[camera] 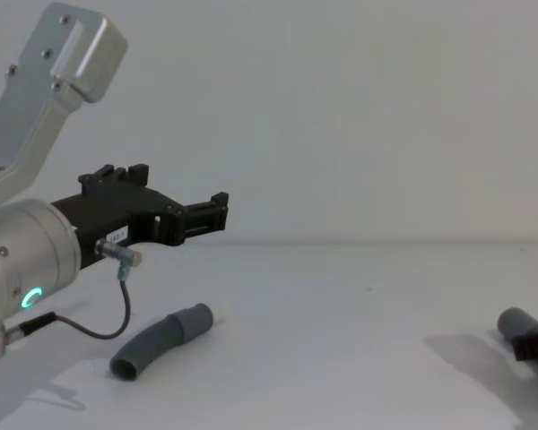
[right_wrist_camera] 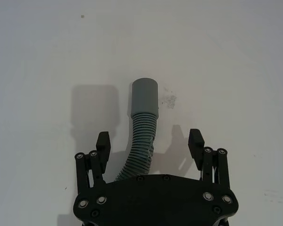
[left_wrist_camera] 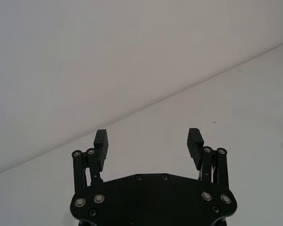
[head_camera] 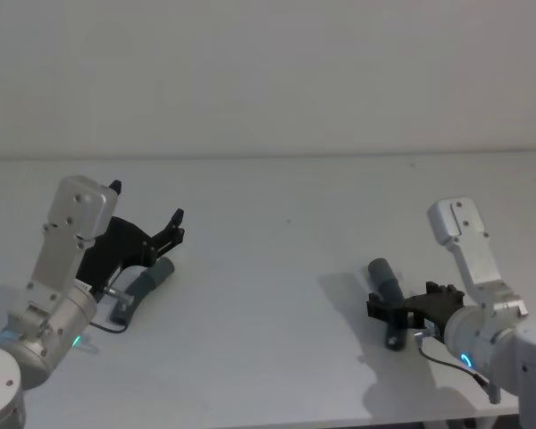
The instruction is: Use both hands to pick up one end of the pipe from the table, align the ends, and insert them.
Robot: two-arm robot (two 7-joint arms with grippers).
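Observation:
Two pieces of the pipe lie on the white table. The left piece is a curved ribbed hose with a smooth grey cuff at its far end. My left gripper hovers open above it, holding nothing. The right piece points its grey cuff away from me. My right gripper is low over the table and open, and its fingers straddle the ribbed part without touching it.
A thin black cable loops from the left wrist above the left piece. A pale wall rises behind the table's far edge. Bare white table lies between the two pieces.

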